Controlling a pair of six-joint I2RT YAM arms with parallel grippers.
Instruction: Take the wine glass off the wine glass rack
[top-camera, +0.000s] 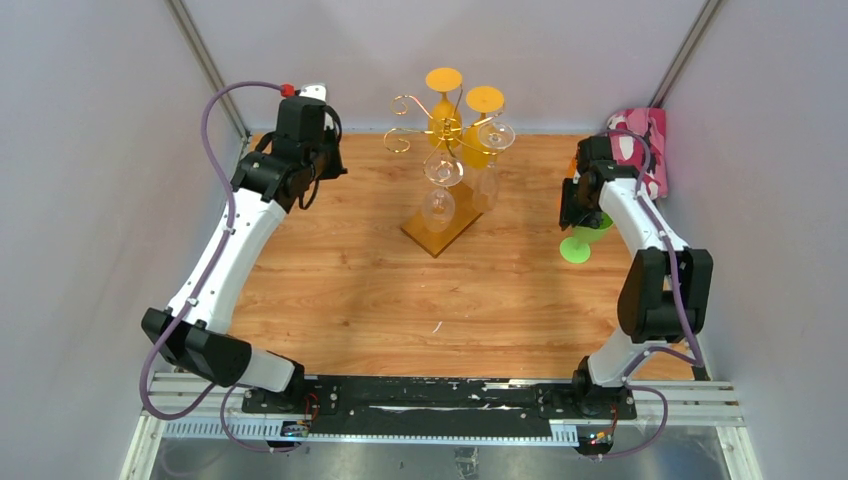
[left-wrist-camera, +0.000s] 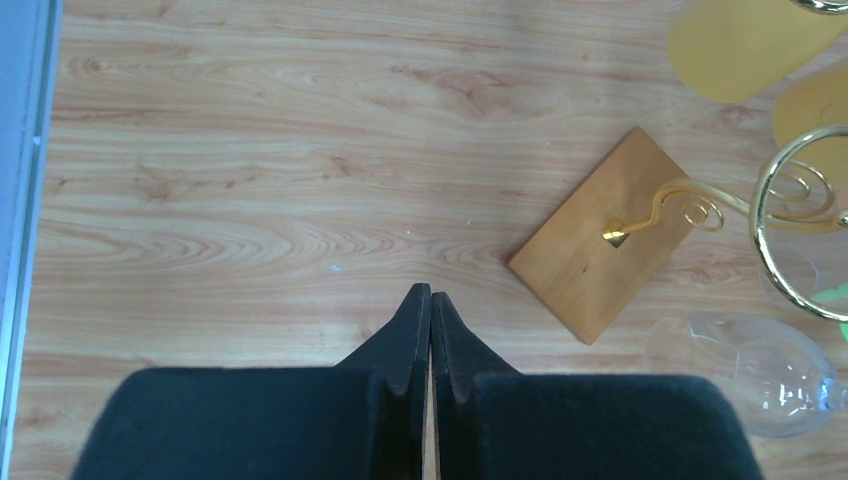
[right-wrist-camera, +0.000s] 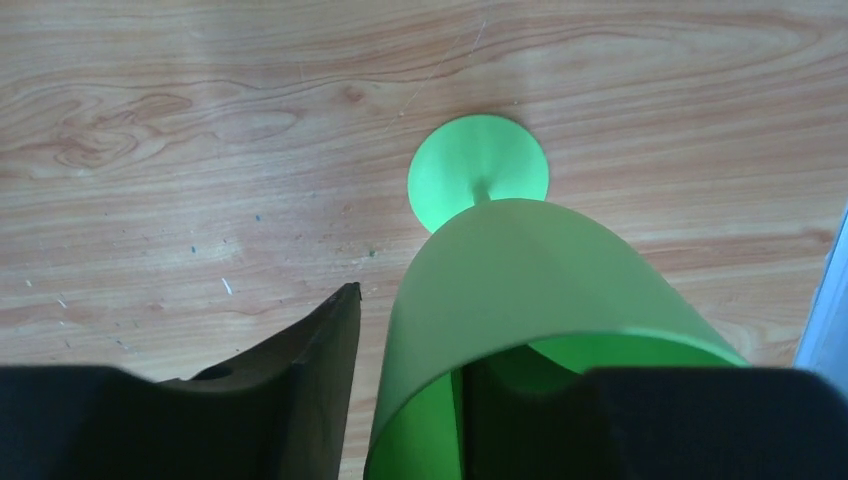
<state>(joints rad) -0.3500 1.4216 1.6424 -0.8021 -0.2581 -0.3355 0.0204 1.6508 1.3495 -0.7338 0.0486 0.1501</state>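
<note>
Fingers of the left gripper?
— Pressed together, nothing held.
— And the right gripper?
— One finger outside the green wine glass bowl, one inside it; grip unclear. Glass is well right of the wine glass rack, where yellow glasses and clear glasses hang inverted.

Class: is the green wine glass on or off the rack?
Off. The green wine glass is at the right gripper, whose fingers straddle its bowl wall, apart from the wine glass rack.

Pink patterned cloth at far right corner of wood-grain tabletop; pale walls around.
</note>
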